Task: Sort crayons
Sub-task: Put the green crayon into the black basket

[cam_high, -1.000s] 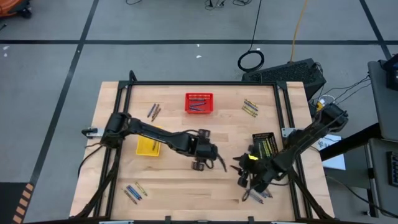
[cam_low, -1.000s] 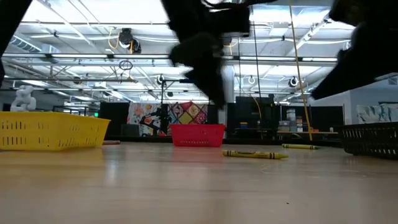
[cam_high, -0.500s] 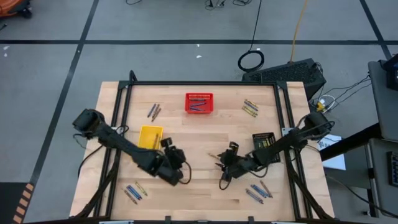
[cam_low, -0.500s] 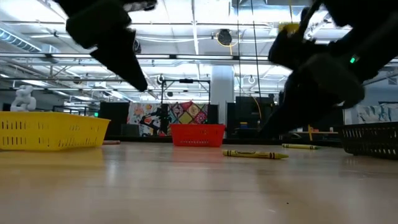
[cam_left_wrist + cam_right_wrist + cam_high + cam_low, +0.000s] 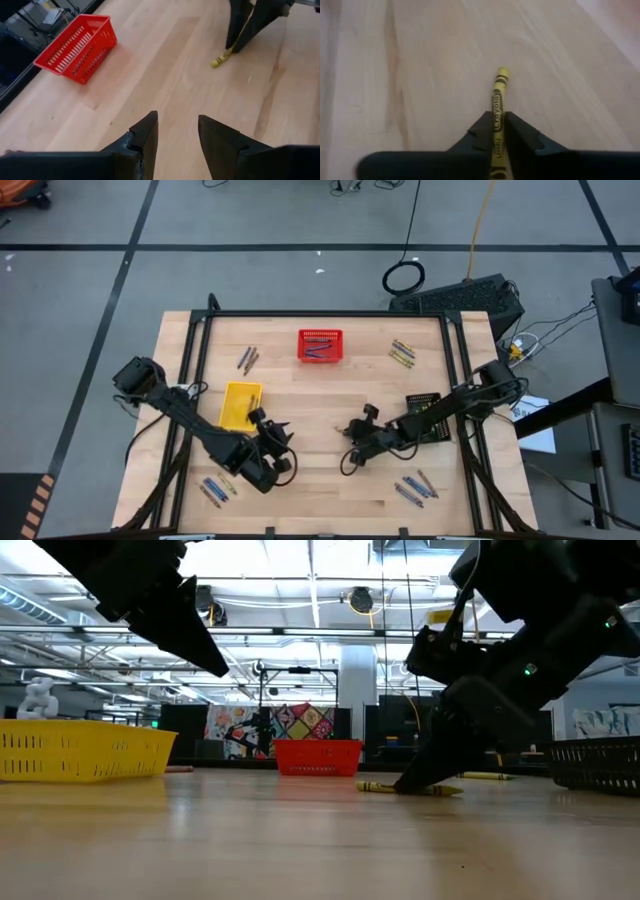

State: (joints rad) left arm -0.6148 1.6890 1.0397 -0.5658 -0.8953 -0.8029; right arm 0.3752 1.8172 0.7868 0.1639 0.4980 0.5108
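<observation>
Right gripper (image 5: 498, 131) lowered to the table (image 5: 320, 395) centre, fingers pinched on a yellow crayon (image 5: 498, 107) lying flat on the wood. Left gripper (image 5: 177, 131) raised over bare wood near the yellow basket (image 5: 240, 406), fingers parted, holding nothing. Red basket (image 5: 76, 47) beyond.
</observation>
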